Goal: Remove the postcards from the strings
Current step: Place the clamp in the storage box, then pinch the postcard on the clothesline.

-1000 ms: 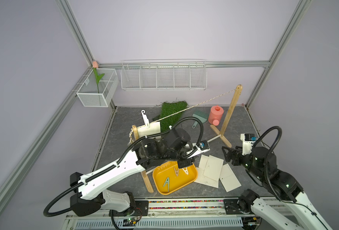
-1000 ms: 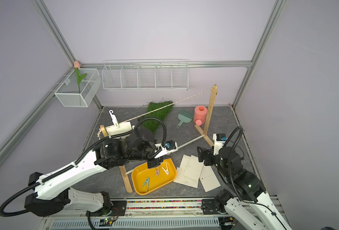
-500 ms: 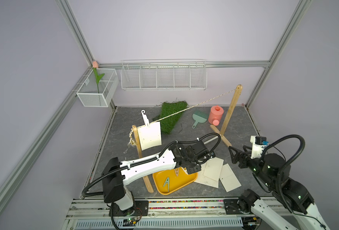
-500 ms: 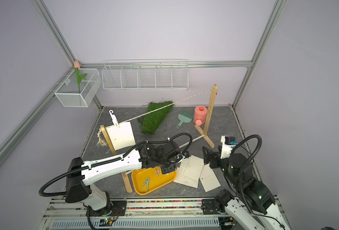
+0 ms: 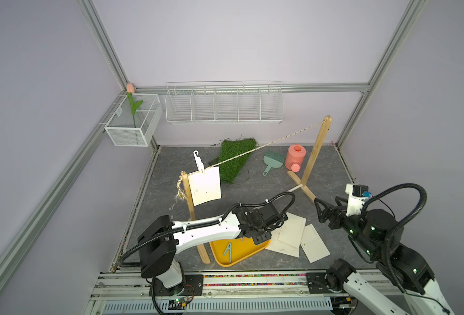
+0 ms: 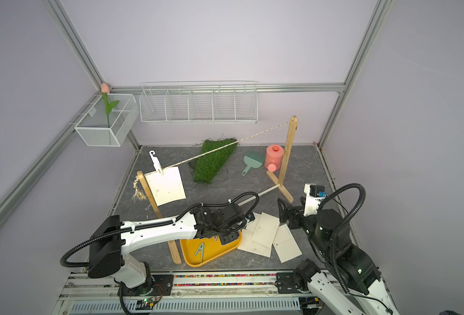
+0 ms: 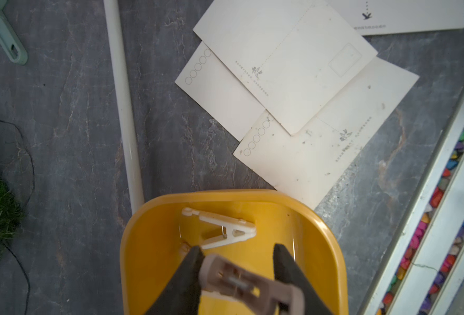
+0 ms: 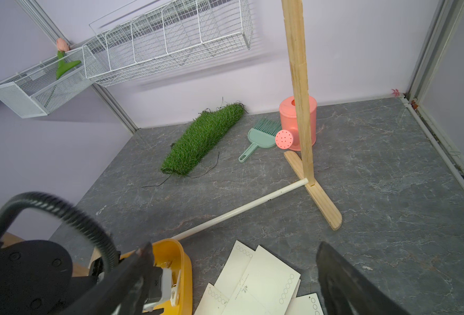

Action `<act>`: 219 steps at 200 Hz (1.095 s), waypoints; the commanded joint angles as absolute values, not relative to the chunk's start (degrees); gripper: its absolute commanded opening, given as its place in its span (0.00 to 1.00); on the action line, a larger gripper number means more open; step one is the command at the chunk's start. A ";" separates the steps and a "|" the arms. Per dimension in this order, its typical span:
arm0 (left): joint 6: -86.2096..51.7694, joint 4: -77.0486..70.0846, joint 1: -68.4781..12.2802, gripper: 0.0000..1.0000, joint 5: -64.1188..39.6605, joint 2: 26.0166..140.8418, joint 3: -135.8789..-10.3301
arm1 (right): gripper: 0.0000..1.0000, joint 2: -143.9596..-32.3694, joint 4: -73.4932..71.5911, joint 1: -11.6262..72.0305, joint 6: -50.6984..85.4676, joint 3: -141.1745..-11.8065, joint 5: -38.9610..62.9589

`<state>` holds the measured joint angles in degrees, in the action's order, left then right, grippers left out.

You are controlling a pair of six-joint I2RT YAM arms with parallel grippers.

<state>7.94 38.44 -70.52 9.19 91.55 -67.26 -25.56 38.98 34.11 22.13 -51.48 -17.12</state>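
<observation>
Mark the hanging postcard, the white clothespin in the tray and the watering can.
hanging postcard (image 5: 205,188): a top view, middle of its face.
white clothespin (image 7: 217,218): left wrist view, midway along one arm.
watering can (image 5: 294,161): a top view, side wall.

Tan clip (image 7: 249,286) blurred, cut by frame edge. Left arm (image 5: 206,231) hides part of tray (image 5: 248,252). Print on postcards (image 5: 314,242) unreadable in both top views.
</observation>
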 commanded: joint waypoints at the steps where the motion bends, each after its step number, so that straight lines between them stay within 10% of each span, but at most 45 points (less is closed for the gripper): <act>1: 6.49 33.04 -70.50 0.64 11.90 85.32 -65.10 | 0.95 -27.09 36.74 33.83 20.61 -53.06 -15.05; 53: 7.56 32.51 -70.58 0.84 11.80 73.06 -62.77 | 0.97 -30.66 32.26 33.82 18.56 -53.34 -8.29; 59: 8.65 33.10 -70.58 1.00 10.54 71.41 -63.24 | 0.97 -31.38 31.10 33.78 17.80 -53.16 -6.90; 161: 18.20 54.12 -70.49 0.99 8.86 59.39 -99.59 | 0.95 -47.53 3.03 33.91 12.63 -52.73 27.12; 219: 24.75 55.89 -70.49 0.92 31.85 55.62 -109.05 | 0.98 -60.70 -16.72 39.70 15.17 -53.36 39.47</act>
